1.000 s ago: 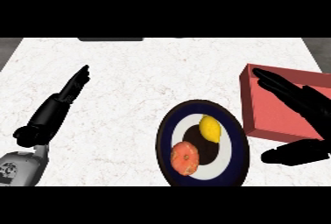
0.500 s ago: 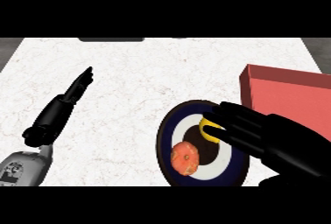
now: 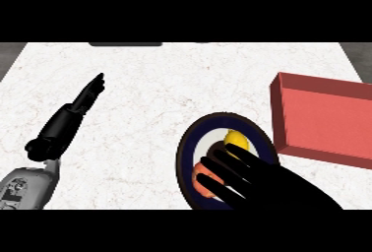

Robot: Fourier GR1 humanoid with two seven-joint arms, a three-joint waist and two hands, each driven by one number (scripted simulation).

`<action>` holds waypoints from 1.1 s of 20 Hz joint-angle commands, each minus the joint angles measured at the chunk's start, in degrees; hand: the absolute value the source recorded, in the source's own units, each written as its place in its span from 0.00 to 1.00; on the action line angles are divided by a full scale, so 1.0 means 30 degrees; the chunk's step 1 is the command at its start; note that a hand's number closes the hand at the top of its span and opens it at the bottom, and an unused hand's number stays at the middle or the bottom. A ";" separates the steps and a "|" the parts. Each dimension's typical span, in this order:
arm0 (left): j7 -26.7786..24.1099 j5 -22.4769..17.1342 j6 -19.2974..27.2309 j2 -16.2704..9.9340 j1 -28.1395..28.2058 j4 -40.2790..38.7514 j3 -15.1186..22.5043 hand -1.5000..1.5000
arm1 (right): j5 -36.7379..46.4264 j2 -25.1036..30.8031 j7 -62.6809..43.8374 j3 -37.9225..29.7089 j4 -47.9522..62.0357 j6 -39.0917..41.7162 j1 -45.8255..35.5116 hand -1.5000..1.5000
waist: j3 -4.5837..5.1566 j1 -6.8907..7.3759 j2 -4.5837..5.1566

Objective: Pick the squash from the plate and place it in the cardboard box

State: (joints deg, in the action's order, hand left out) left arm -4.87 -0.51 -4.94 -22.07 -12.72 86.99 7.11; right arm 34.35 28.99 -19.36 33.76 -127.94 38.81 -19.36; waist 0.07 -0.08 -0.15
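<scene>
Right hand [image 3: 280, 184] over plate [image 3: 190, 147], apparently touching squash [image 3: 237, 139].

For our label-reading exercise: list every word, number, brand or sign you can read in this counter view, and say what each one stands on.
No text can be read here.
Grey left forearm: dark marks near the lower left edge, too blurred to tell.
Red cardboard box: plain.
Dark-rimmed round plate: plain.
Yellow squash and orange-red fruit: no stickers visible.
</scene>
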 commanded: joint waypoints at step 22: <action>0.0433 0.1979 -0.1410 0.1837 -0.0442 0.0255 -0.1626 0.50 | 0.9082 -0.4571 0.0062 0.3673 0.5244 -0.1359 0.1658 0.00 | -0.0024 0.0025 0.0048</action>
State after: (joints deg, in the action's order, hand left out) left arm -3.21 4.22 -9.06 -17.52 -12.82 88.43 2.58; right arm 57.62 15.73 -20.88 43.88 -116.43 37.34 -14.92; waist 0.00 0.02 -0.03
